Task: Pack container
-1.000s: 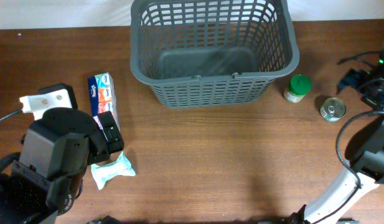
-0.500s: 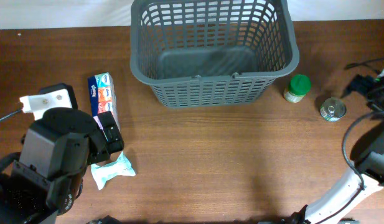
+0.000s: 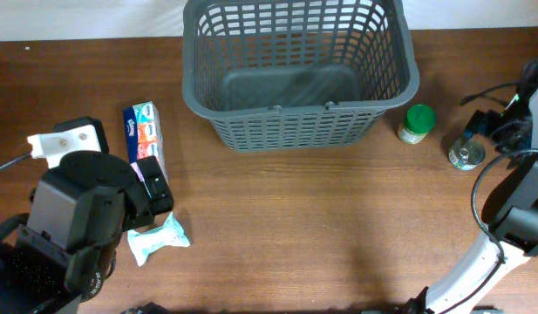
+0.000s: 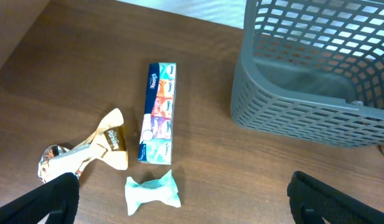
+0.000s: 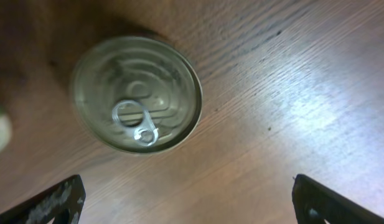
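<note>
The container, a large dark grey lattice basket (image 3: 295, 109), stands at the back middle of the table with nothing in it; it also shows in the left wrist view (image 4: 291, 106). My left gripper (image 4: 185, 196) is open and empty above a small teal packet (image 4: 152, 191). My right gripper (image 5: 188, 199) is open and empty just above a round silver tin can (image 5: 137, 93). In the overhead view the right gripper (image 3: 500, 126) hovers right beside the can (image 3: 466, 154).
A long tissue pack (image 3: 145, 131) lies left of the basket, with the teal packet (image 3: 157, 238) in front of it. A gold and white wrapper (image 4: 95, 149) lies at the left. A green-lidded jar (image 3: 417, 122) stands right of the basket.
My right gripper has moved down to just over the tin can. The left arm and the objects have not moved.
</note>
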Robot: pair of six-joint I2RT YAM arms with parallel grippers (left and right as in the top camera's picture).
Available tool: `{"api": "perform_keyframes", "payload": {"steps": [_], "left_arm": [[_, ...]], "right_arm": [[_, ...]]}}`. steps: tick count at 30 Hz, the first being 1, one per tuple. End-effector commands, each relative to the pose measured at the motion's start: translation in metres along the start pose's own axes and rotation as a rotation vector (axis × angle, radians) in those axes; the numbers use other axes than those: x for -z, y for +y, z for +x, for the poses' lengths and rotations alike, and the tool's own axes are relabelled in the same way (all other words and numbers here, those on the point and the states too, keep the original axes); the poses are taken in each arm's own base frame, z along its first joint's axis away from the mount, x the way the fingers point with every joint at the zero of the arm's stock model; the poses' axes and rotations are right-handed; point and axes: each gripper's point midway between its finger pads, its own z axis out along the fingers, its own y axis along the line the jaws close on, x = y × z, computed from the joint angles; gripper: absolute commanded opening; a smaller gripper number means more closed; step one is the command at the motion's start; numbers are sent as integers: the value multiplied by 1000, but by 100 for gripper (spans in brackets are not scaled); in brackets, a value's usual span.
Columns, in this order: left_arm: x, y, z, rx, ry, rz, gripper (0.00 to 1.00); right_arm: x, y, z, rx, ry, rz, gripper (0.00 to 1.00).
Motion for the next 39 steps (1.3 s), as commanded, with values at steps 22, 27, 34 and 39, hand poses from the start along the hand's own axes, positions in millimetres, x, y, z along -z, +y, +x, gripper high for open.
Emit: {"api": "perform_keyframes", "payload": {"steps": [22,27,34,39], "left_arm": [[-1,0,1,-13,5,1,100],[-1,0,1,-13,5,1,100],[-1,0,1,-13,5,1,100],[-1,0,1,-13,5,1,100]], "right_arm": [[-28,18,-6,116,-31,-60,99],[-36,18,-4,116,-30,-60,99],[-40,19,-6,116,-38,-61,99],[-41,21,-8,117,-47,-70,99]]}}
